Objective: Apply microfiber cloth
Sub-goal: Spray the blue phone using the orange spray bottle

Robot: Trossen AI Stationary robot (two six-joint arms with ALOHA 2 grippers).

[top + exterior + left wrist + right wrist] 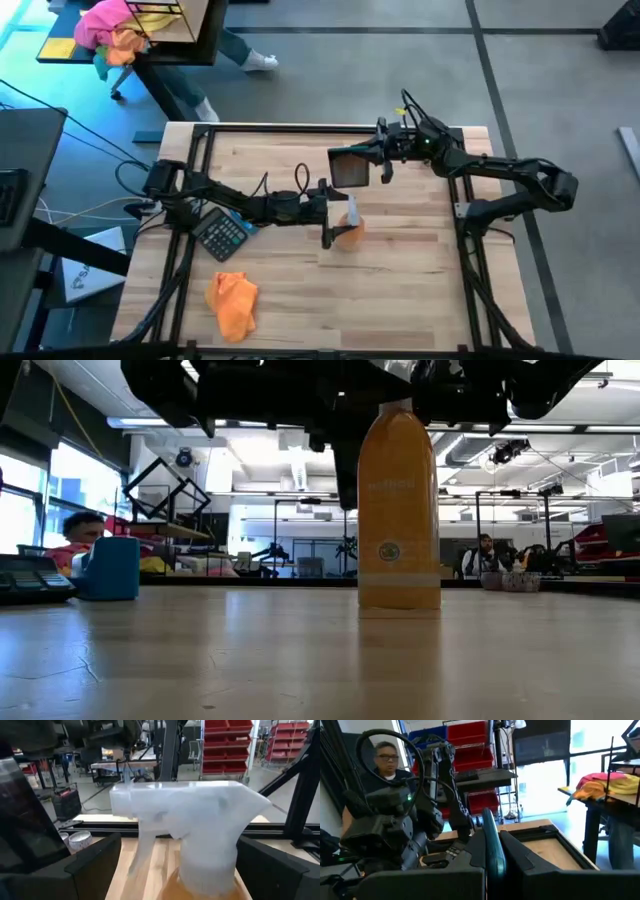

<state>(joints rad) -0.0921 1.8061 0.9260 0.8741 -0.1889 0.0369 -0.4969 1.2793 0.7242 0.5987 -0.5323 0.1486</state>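
The orange microfiber cloth (pixel 232 304) lies crumpled on the wooden table (pixel 400 300) near its front left; no gripper is at it. At the table's middle stands a clear spray bottle (pixel 399 510) of orange liquid on its base. My left gripper (pixel 335 226) is open, with one finger on either side of the neck under the white trigger head (pixel 190 815); whether they touch it I cannot tell. My right gripper (pixel 385 165) is shut on a dark flat panel (pixel 350 167) with a teal edge, above the table's far middle. My right gripper pinches the panel's teal edge (pixel 493 851) between its two fingers. It comes level from the table's right side. The panel is lifted clear of the table, its dark face up toward the high view.
A black calculator (pixel 222 233) lies under the left arm, left of the bottle. Black frame rails (pixel 190 180) run along the table's left, far and right sides. Beyond the far left corner a dark table carries a pink-and-orange bundle (pixel 112 30); a person's legs (pixel 240 50) are beside it.
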